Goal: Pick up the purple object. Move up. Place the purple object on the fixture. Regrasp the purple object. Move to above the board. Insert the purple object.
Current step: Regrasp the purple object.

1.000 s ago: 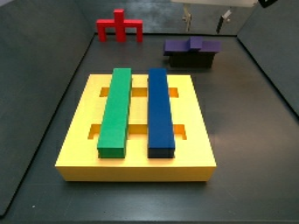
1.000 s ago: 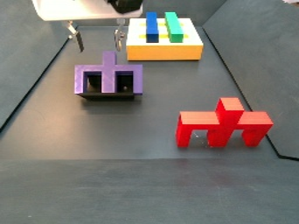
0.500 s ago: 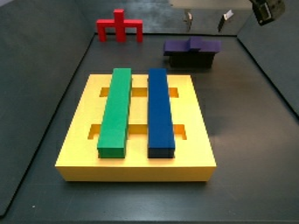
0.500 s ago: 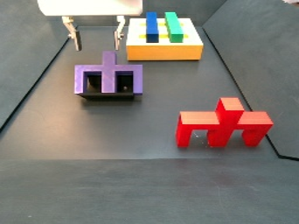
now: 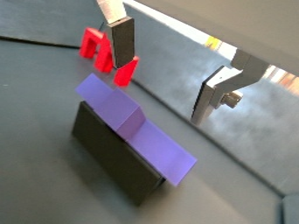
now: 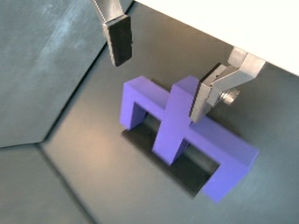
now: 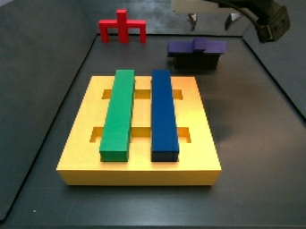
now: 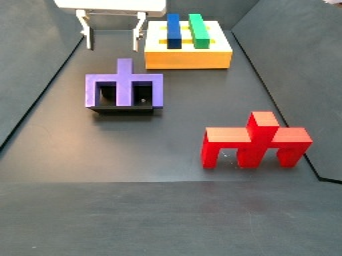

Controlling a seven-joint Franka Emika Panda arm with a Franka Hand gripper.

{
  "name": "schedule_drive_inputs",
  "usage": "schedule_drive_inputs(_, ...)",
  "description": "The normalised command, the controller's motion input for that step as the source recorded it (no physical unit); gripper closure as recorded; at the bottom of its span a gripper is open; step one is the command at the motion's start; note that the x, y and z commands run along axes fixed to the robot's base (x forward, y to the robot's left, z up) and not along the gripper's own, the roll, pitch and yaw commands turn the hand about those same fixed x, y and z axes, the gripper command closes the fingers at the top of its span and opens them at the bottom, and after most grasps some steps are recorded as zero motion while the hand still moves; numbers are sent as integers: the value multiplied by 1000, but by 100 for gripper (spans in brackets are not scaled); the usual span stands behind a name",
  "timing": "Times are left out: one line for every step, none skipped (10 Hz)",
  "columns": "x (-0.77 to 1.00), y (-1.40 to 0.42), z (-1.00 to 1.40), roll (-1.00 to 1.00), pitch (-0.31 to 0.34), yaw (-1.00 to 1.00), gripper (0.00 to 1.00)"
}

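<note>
The purple object (image 8: 124,90) rests on the dark fixture (image 8: 124,110), its stub pointing toward the board; it shows in both side views (image 7: 195,46) and both wrist views (image 5: 135,131) (image 6: 176,131). The fixture also shows under it (image 7: 195,62) (image 5: 111,162). My gripper (image 8: 115,40) is open and empty, well above and a little behind the purple object, fingers (image 6: 118,39) apart and touching nothing. It also shows near the frame's top in a side view (image 7: 209,16) and in both wrist views (image 5: 163,98) (image 6: 158,86). The yellow board (image 7: 84,125) carries a green bar (image 7: 116,114) and a blue bar (image 7: 164,114).
A red pronged piece (image 8: 254,145) stands on the dark floor apart from the fixture; it also shows in a side view (image 7: 121,27) and a wrist view (image 5: 100,48). The board also shows in a side view (image 8: 187,60). Dark walls bound the floor.
My gripper has stayed about where it was above the purple object, staying open. The purple object, the fixture and the board have not moved.
</note>
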Motion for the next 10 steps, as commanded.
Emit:
schedule_drive_inputs(-26, 0, -57, 551, -77, 34, 0)
schedule_drive_inputs(-3, 0, -3, 263, -80, 166, 0)
schedule_drive_inputs(0, 26, 0, -11, 0, 0, 0)
schedule_drive_inputs(0, 0, -86, 0, 0, 0, 0)
schedule_drive_inputs(-74, -60, -257, 26, -71, 109, 0)
schedule_drive_inputs(-149, -129, -351, 194, -29, 134, 0)
schedule_drive_inputs(-103, -106, -357, 126, -14, 137, 0)
schedule_drive_inputs(0, -63, -289, 63, 0, 183, 0)
schedule_drive_inputs(20, -69, -249, 229, 0, 166, 0)
schedule_drive_inputs(57, -57, -217, 506, 0, 143, 0)
